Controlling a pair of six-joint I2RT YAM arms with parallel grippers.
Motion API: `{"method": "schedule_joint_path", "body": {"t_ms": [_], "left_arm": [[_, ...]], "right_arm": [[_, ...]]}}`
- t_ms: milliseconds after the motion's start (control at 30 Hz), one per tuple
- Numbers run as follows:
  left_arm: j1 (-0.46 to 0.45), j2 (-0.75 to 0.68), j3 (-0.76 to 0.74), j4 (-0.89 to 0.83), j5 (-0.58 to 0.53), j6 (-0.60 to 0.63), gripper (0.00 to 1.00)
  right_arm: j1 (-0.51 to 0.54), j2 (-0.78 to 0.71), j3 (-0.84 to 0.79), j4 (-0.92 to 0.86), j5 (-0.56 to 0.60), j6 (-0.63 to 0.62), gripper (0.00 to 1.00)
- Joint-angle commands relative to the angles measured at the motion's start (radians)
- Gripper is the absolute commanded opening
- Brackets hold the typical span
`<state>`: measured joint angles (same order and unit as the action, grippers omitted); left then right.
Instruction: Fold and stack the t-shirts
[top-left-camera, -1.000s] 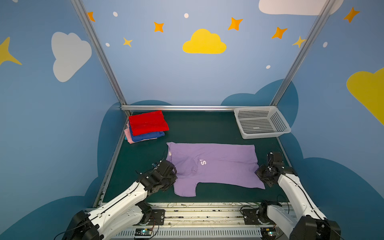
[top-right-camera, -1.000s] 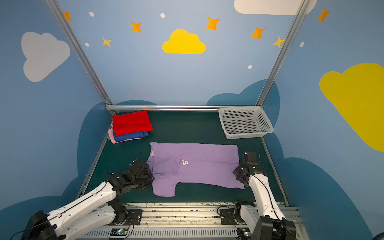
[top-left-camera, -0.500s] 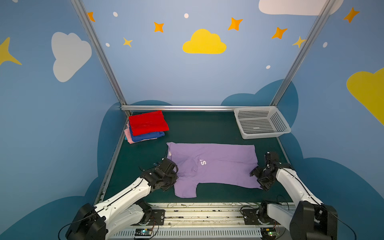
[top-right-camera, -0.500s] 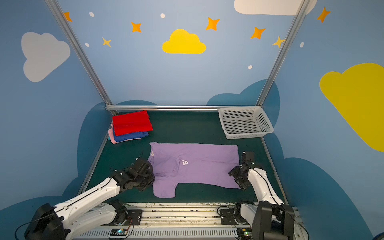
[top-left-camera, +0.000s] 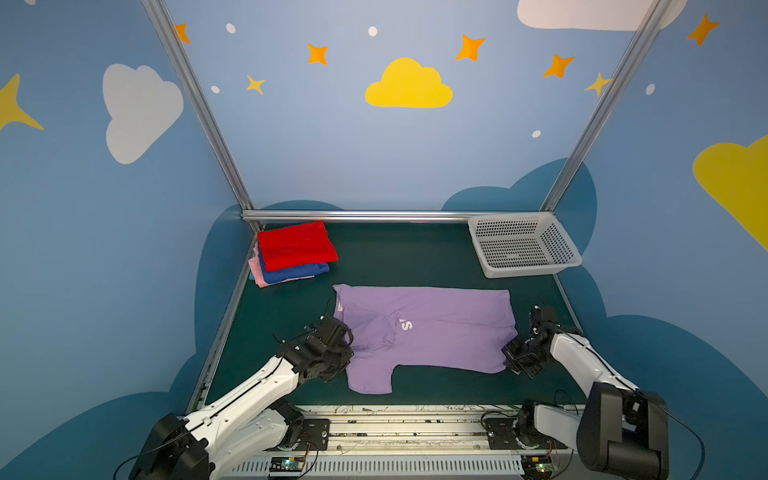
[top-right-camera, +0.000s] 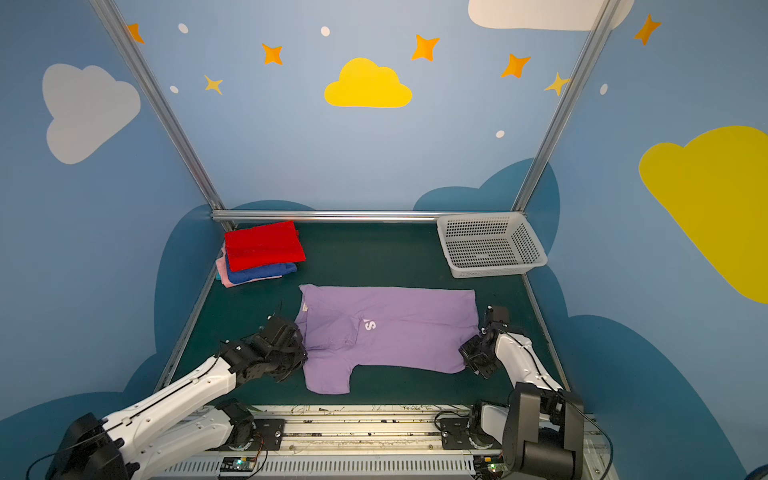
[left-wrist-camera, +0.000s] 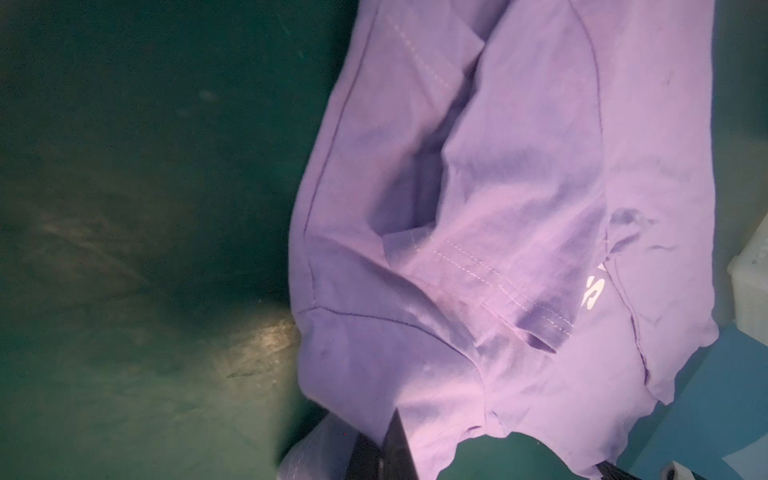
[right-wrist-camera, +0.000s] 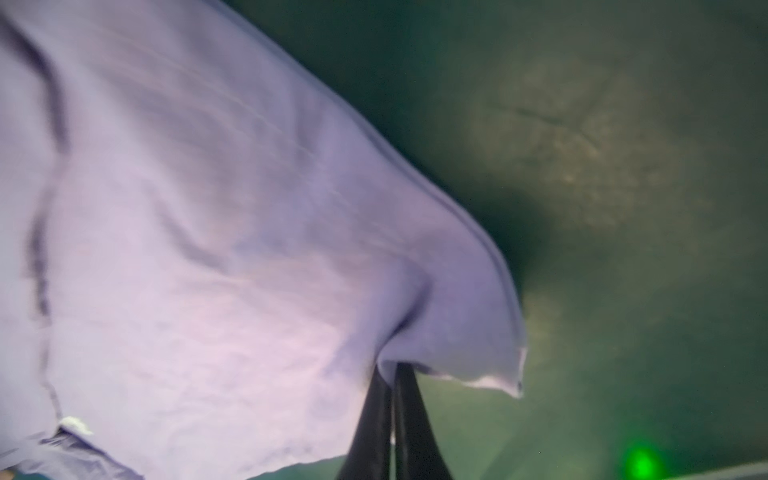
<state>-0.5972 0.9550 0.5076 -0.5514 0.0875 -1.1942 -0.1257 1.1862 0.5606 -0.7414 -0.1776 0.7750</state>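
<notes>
A white perforated plastic basket (top-left-camera: 527, 272) stands upright at the far right corner of the dark green table mat (top-left-camera: 395, 253) in both top views. An aluminium bar (top-left-camera: 357, 215) runs along the mat's far edge, with slanted aluminium posts (top-left-camera: 201, 108) rising from its ends. The blue walls (top-left-camera: 316, 149) carry a yellow cloud (top-left-camera: 408, 85), a white cloud (top-left-camera: 139, 108) and orange stars (top-left-camera: 469, 47).

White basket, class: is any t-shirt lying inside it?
No, the white basket shows only its bare perforated floor, while the folded t-shirts are stacked at the far left.
</notes>
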Motion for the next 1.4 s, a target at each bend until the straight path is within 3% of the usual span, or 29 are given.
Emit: {"method": "schedule_joint_path", "body": {"t_ms": [0, 467, 900, 1367], "left_arm": [[0.022, -0.002, 0.042, -0.033, -0.029, 0.053, 0.04], [0.181, 0.269, 0.25, -0.024, 0.018, 0.236, 0.04], [0.209, 0.543, 0.398, -0.015, 0.083, 0.333, 0.04], [0.225, 0.593, 0.494, -0.034, 0.055, 0.346, 0.04]], "right_arm": [[-0.007, -0.014, 0.078, 0.01, -0.023, -0.023, 0.0], [-0.041, 0.226, 0.25, 0.068, -0.052, -0.061, 0.0], [-0.047, 0.381, 0.321, 0.093, -0.089, -0.082, 0.0], [-0.071, 0.414, 0.39, 0.086, -0.12, -0.091, 0.0]]}}
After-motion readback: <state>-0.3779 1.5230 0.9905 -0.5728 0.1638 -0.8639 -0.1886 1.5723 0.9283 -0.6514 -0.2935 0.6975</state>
